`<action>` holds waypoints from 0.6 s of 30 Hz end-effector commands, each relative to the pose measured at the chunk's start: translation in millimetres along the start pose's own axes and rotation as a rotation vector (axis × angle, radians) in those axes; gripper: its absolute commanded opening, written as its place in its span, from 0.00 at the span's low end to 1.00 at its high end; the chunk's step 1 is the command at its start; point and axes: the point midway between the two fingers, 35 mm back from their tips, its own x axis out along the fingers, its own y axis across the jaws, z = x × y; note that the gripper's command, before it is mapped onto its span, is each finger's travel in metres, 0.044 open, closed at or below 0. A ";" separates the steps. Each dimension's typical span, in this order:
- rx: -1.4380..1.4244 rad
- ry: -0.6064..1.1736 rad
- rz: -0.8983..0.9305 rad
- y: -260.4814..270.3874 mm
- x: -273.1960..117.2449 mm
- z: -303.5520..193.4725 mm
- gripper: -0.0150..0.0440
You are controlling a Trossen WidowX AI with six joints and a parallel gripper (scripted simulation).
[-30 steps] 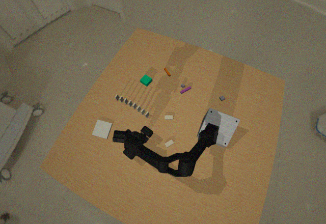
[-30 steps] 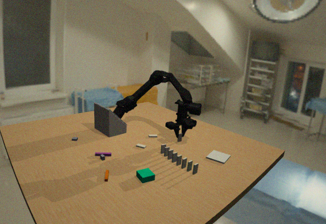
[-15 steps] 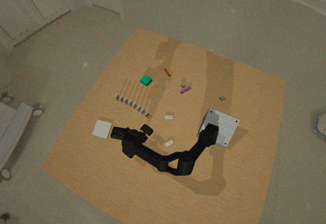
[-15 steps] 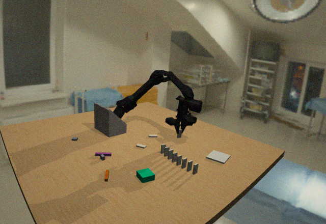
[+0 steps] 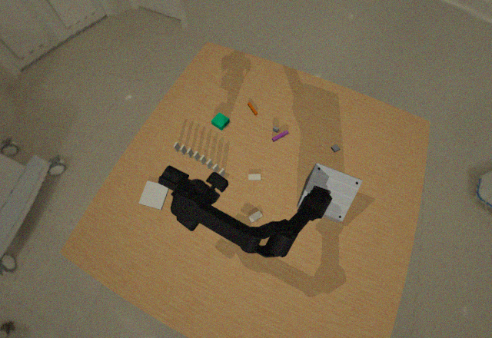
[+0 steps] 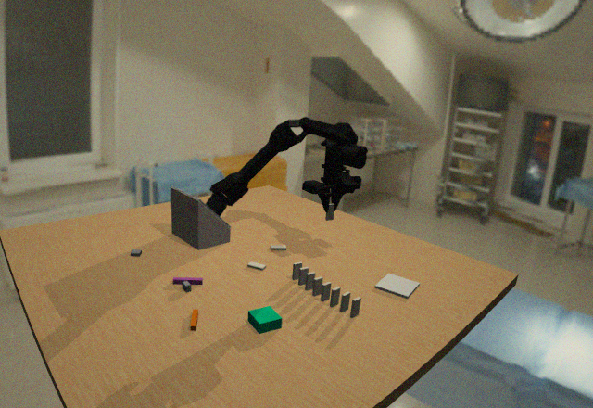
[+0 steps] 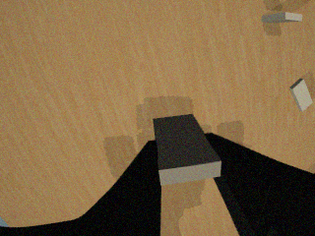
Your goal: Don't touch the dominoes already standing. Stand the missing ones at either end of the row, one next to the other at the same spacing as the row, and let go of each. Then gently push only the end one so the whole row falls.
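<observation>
My gripper (image 6: 330,205) (image 7: 180,145) is shut on a dark grey domino (image 6: 330,212) (image 7: 184,151) with a pale edge. It holds the domino upright, clear above the table. In the top view the arm hides this domino. Several grey dominoes stand in a straight, evenly spaced row, with one end domino (image 5: 221,170) (image 6: 296,271) nearest the arm's base and the other end domino (image 5: 177,146) (image 6: 355,307) farthest from it. Two pale pieces lie flat between the row and the base: one piece (image 5: 254,177) (image 6: 257,265) and another piece (image 5: 255,216) (image 6: 278,248).
A white square plate (image 5: 154,194) (image 6: 397,285) lies beside the row. A green block (image 5: 220,120) (image 6: 264,319) is on its other side. Farther off lie an orange stick (image 5: 252,108) (image 6: 194,319), a purple stick (image 5: 280,136) (image 6: 187,280) and two small grey pieces.
</observation>
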 end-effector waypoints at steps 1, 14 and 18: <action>0.033 0.005 -0.016 -61.1 1.1 25.0 0.44; 0.036 0.009 -0.010 -158.5 4.2 41.8 0.44; 0.036 0.007 -0.013 -159.2 24.5 45.3 0.44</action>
